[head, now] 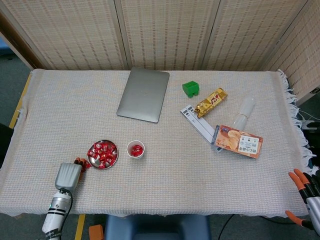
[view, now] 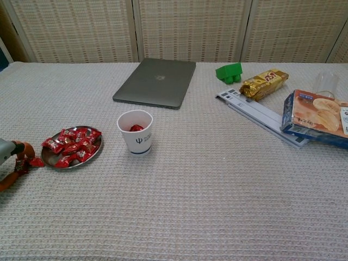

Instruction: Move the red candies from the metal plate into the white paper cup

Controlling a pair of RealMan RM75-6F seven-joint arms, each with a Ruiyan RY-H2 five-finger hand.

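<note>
The metal plate (head: 113, 159) (view: 77, 164) holds several red candies (head: 102, 151) (view: 74, 145) at the front left of the table. Just right of it stands the white paper cup (head: 135, 149) (view: 135, 136) with red candy (view: 136, 128) inside. My left hand (head: 70, 173) (view: 12, 159) sits just left of the plate, near the table, pinching one red candy (view: 32, 161) between its orange fingertips. My right hand (head: 306, 186) hangs off the table's front right corner with fingers spread and nothing in it.
A closed grey laptop (head: 143, 94) lies at the back centre. To the right are a green block (head: 190, 88), a gold snack bar (head: 210, 102), a white strip (head: 198, 122), a snack box (head: 239, 141) and a clear plastic cup (head: 244, 111).
</note>
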